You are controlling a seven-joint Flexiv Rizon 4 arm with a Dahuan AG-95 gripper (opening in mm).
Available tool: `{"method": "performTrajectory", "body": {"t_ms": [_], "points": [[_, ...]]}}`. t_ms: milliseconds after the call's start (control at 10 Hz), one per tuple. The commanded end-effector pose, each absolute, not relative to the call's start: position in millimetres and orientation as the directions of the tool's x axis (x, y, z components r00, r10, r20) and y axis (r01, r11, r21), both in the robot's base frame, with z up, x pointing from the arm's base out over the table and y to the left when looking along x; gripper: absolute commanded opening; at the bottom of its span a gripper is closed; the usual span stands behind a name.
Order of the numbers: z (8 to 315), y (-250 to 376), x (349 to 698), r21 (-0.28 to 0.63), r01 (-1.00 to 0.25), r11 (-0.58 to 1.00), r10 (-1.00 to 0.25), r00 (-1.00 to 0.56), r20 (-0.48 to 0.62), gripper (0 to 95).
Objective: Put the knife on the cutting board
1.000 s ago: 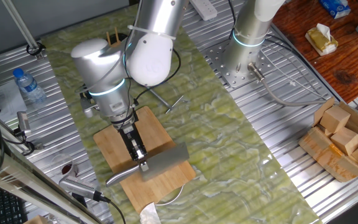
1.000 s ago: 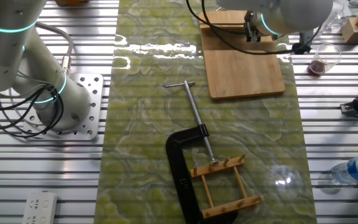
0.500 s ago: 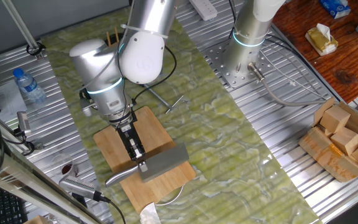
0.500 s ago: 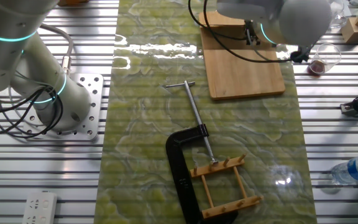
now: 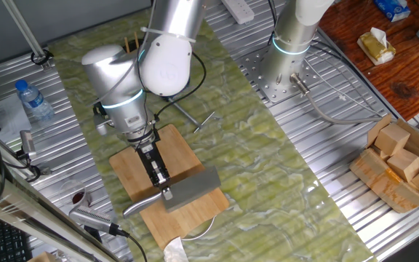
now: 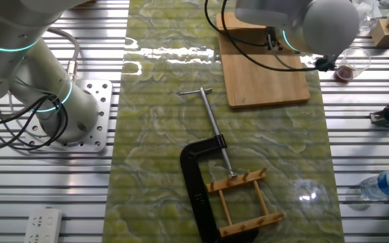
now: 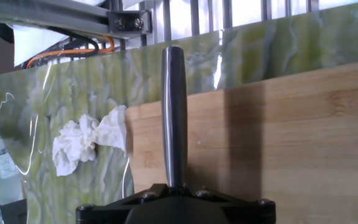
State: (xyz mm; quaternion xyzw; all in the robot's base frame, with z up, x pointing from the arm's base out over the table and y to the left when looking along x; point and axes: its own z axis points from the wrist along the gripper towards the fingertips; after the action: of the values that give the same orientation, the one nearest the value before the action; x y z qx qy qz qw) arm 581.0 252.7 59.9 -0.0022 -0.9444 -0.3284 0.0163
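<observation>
The cutting board [image 5: 177, 149] is a light-brown bamboo board lying on the green mat. It also shows in the other fixed view [image 6: 265, 74] and in the hand view [image 7: 303, 137]. My gripper [image 5: 167, 193] points down over the board's near part, shut on the knife where blade and handle meet. The grey steel blade [image 5: 196, 186] is held on edge, tilted, over the board. The slim silver handle [image 5: 140, 206] sticks out past the board's edge. In the hand view the handle [image 7: 174, 112] runs up from the gripper, its shadow set apart on the board. The arm hides the knife in the other fixed view.
A black C-clamp [image 6: 200, 182] and a small wooden peg rack [image 6: 245, 202] lie on the mat beyond the board. A crumpled tissue [image 7: 82, 144] lies by the board's near edge. A glass [image 6: 348, 65], a water bottle [image 5: 33, 100] and a box of wooden blocks [image 5: 402, 164] stand on the metal table.
The arm's upper links have shifted slightly to the left. The gripper and the knife stay in about the same place over the board.
</observation>
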Motion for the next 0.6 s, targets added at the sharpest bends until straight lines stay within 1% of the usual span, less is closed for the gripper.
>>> {"method": "performTrajectory", "body": {"t_ms": [100, 400, 600], "points": [[58.9, 252.7, 580.6, 0.604, 0.002, 0.797, -0.014, -1.000, 0.022, 0.0], [60.1, 251.9, 581.3, 0.613, 0.004, 0.790, -0.015, -1.000, 0.025, 0.0], [58.4, 251.8, 580.9, 0.601, -0.005, 0.799, -0.021, -1.000, 0.019, 0.0]]}}
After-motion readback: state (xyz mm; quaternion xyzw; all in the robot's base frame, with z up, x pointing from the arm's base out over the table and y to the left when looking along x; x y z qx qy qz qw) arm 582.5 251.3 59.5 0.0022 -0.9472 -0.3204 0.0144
